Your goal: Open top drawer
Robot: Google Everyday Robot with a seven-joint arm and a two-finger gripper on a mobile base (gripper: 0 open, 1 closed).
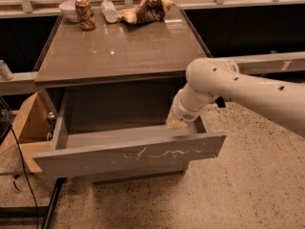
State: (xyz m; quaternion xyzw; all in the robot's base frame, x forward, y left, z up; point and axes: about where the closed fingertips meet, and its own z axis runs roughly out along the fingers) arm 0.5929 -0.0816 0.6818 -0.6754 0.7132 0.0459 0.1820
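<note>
top drawer (128, 156) open, gripper (177, 123) inside, R end

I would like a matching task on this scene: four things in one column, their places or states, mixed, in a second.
1. top drawer
2. gripper
3. can
4. cardboard box

a. on the floor, left of the table
b. pulled out
c. on the table, back left
d. at the drawer's right end, behind its front

Pairs: 1-b, 2-d, 3-c, 4-a
</note>
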